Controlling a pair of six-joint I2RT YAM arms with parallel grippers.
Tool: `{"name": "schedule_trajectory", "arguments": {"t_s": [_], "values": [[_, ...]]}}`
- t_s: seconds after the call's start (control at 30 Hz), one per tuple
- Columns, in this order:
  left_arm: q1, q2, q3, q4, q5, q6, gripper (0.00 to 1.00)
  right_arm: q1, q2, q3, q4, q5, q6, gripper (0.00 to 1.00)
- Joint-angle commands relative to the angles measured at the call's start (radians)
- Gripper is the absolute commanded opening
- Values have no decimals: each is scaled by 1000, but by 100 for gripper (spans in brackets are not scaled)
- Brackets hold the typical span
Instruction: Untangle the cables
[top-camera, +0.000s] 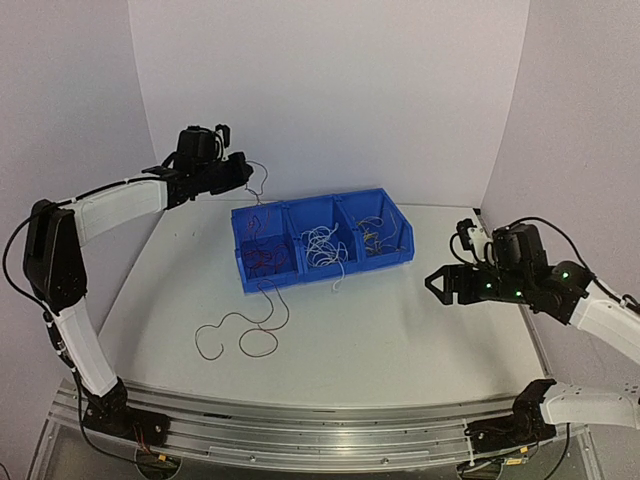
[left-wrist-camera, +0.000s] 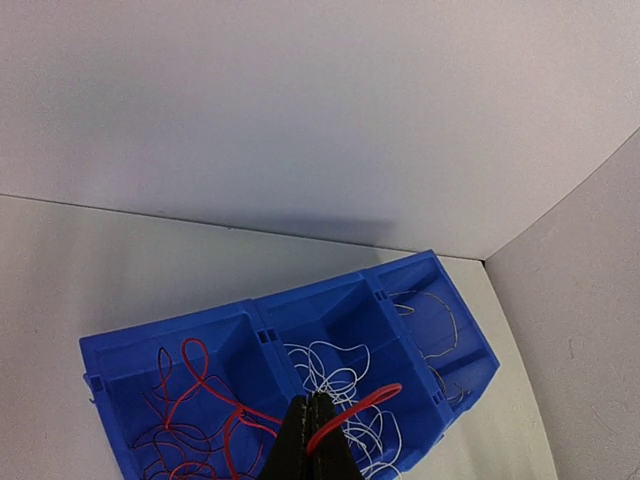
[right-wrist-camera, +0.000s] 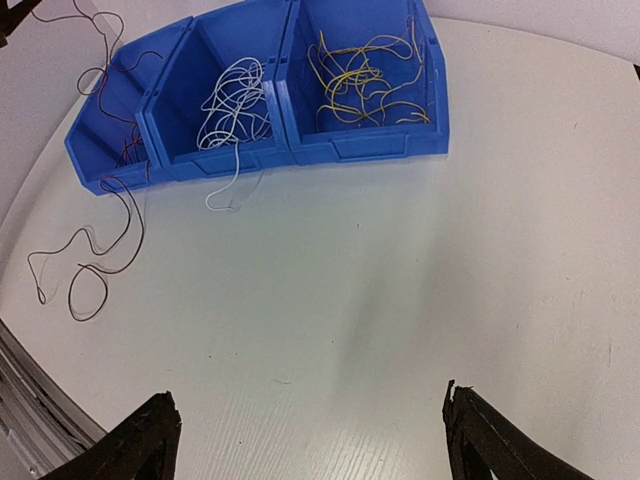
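Blue bin (top-camera: 385, 254), three compartments, toward the table's (top-camera: 400, 340) far edge: red cables (top-camera: 268, 258) left, white cables (top-camera: 325, 245) middle, yellow cables (top-camera: 372, 236) right. My left claw (top-camera: 245, 172), raised over the bin's far left corner, clenches one red cable (left-wrist-camera: 345, 412); my right claw (top-camera: 437, 285) gapes empty near the right edge.

Robotics lab cell; bare white walls (top-camera: 330, 90) enclose a white table (top-camera: 400, 340); metal rail (top-camera: 300, 425) at front.
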Motion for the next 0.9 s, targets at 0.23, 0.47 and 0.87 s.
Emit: {"name": "schedule_trajectory", "arguments": {"t_s": [0.23, 0.47, 0.87], "values": [[-100, 175, 0, -67, -266, 17, 0, -1, -28, -38, -13, 30, 52, 89], [-111, 213, 14, -251, -400, -161, 0, -1, -84, -69, -37, 70, 77, 89], [-217, 190, 289, -462, -437, -41, 71, -1, -133, -76, -66, 78, 99, 90]]}}
